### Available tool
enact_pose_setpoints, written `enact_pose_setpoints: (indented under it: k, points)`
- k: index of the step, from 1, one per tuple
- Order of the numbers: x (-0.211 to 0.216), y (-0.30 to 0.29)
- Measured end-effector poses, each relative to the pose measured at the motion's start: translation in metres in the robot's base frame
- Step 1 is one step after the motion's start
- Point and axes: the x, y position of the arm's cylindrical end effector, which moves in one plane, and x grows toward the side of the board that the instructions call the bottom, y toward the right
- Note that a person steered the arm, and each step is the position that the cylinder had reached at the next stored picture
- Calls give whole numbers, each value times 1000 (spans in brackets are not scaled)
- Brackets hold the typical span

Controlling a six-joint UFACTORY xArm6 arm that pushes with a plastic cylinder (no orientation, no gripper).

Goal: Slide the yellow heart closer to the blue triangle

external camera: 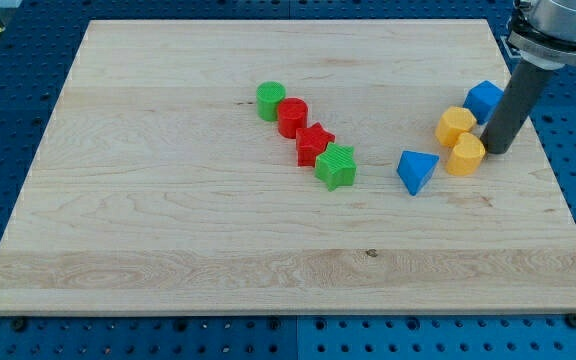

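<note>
The single camera view is showing a pale wooden counter (168, 250) lying on a blue perforated base. The arm is coming in from the view's top right, and its end effector is just a straight dark rod with no jaws, so it has nothing to open or close and is holding nothing. My tip (492, 151) is resting on the counter at the view's right, touching or just beside the right edge of one of two yellow blocks.

That lower yellow block (465, 155) is sitting just right of the blue triangle (416, 171), near it but with a small gap showing between them. The upper yellow block (456, 126) is lying just above it, with a blue block (484, 100) of unclear shape up and to the right, partly behind the rod. At this angle I cannot say for certain which yellow block is the heart; the lower one, against my tip, is probably it.

Near the middle, a diagonal row is running down toward the right: a green cylinder (270, 100), a red cylinder (291, 117), a red star (314, 144) and a green star (336, 166), each touching the next, well apart from the yellow pair.

Judging by the layout, the task is looking close to finished: the likely heart is already sitting near the triangle, and only a short push toward the view's left appears to be remaining.
</note>
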Motion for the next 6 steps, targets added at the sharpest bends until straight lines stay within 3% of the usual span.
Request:
enact_pose_setpoints:
  k: [6]
  points:
    - [12,-36]
